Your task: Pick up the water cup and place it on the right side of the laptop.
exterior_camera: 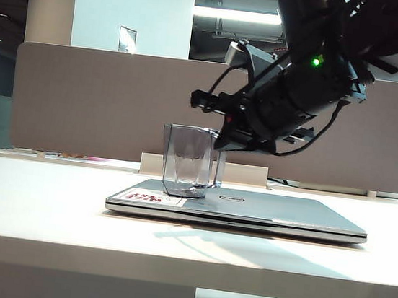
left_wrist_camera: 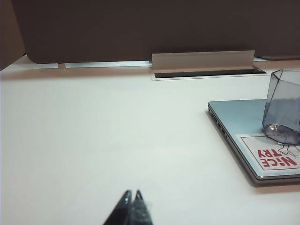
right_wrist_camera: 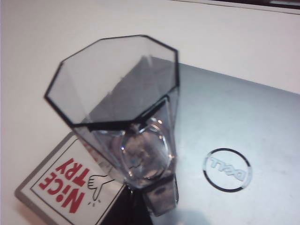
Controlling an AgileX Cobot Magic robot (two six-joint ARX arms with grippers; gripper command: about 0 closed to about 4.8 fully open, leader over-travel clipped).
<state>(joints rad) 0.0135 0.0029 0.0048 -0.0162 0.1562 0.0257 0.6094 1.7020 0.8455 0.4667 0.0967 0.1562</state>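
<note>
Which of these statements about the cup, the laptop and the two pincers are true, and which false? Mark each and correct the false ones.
1. The water cup is over the closed laptop. True.
2. The right pincer is open and away from the cup. False: it is shut on the water cup's wall.
3. The cup is full of water. False: it looks empty.
4. The left pincer is shut, low over bare table, apart from the laptop. True.
5. The laptop's sticker carries red print. True.
6. The cup lies tipped on its side. False: it is roughly upright.

Grey-blue water cup (right_wrist_camera: 117,93), silver laptop (right_wrist_camera: 234,122), red-lettered white sticker (right_wrist_camera: 70,187).
</note>
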